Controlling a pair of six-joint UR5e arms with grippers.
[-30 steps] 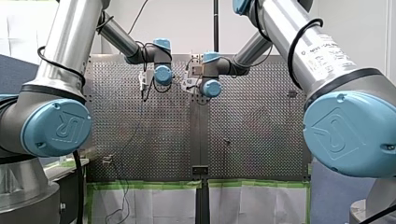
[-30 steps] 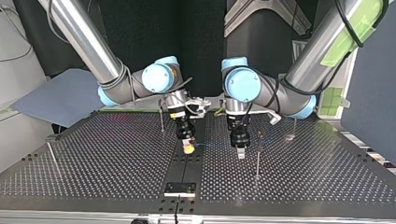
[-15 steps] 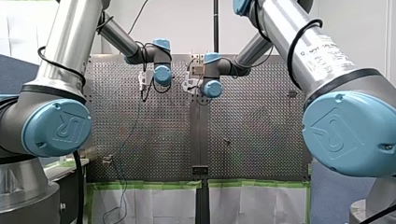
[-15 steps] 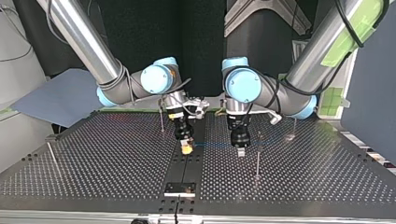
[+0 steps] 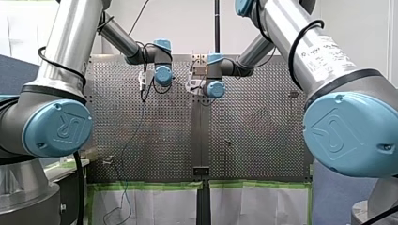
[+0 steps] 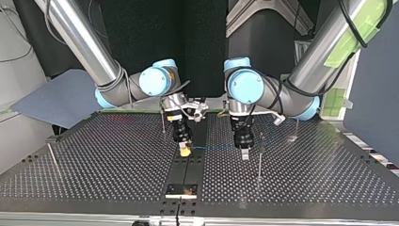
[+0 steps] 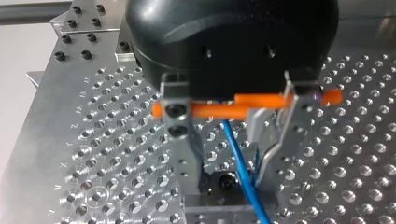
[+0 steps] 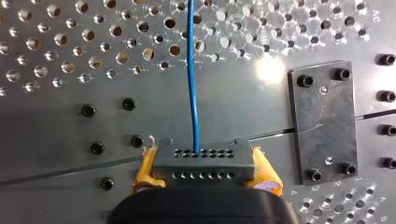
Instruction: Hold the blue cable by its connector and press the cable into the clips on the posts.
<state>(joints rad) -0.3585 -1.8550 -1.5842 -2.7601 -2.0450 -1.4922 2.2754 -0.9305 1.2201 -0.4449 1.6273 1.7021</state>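
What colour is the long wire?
The cable is blue, clearest in the right wrist view.

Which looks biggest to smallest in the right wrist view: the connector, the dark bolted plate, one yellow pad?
1. dark bolted plate
2. connector, though it is nearer the camera, so its true size is unsure
3. yellow pad

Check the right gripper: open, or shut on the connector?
Shut on the connector: the right gripper has its yellow pads against both ends.
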